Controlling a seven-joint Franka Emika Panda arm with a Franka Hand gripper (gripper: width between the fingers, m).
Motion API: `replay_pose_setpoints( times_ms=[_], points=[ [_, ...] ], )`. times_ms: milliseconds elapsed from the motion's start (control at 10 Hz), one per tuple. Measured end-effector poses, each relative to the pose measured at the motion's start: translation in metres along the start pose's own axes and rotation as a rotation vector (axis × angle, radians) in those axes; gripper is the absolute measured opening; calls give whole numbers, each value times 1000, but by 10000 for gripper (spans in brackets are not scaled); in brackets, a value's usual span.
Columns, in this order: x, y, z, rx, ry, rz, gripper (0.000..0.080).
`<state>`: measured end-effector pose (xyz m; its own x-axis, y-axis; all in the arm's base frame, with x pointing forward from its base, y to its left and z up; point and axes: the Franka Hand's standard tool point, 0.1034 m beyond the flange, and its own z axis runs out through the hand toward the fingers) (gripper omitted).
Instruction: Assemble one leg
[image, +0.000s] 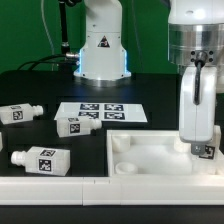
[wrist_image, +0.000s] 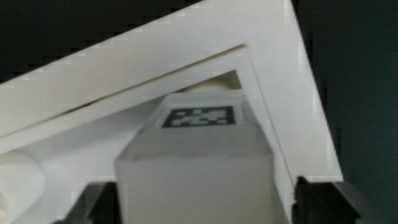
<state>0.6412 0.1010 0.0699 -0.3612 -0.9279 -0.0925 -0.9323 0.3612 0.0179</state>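
My gripper (image: 203, 150) is letting go of a white leg (image: 206, 149) with a black-and-white tag, upright over the right-hand corner of the large white tray-like piece (image: 150, 152). In the wrist view the leg (wrist_image: 199, 150) fills the space between my two dark fingertips (wrist_image: 93, 205), its tagged end pointing into the tray's corner (wrist_image: 249, 70). Three more legs lie on the black table in the exterior view's left half: one at the far left (image: 18, 113), one near the marker board (image: 78, 124), one at the front left (image: 40, 157).
The marker board (image: 100, 111) lies flat behind the tray. The robot's white base (image: 102, 45) stands at the back. A low white ledge (image: 60, 186) runs along the table's front edge.
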Motion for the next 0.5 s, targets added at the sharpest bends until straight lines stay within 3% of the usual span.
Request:
replay_pose_setpoints(
  times_ms=[100, 200, 300, 500],
  points=[
    [-8, 1, -11, 10, -13, -14, 569],
    [-15, 1, -33, 28, -38, -34, 569],
    [-17, -2, -48, 40, -62, -37, 635],
    [-13, -3, -48, 39, -68, -32, 649]
  ],
)
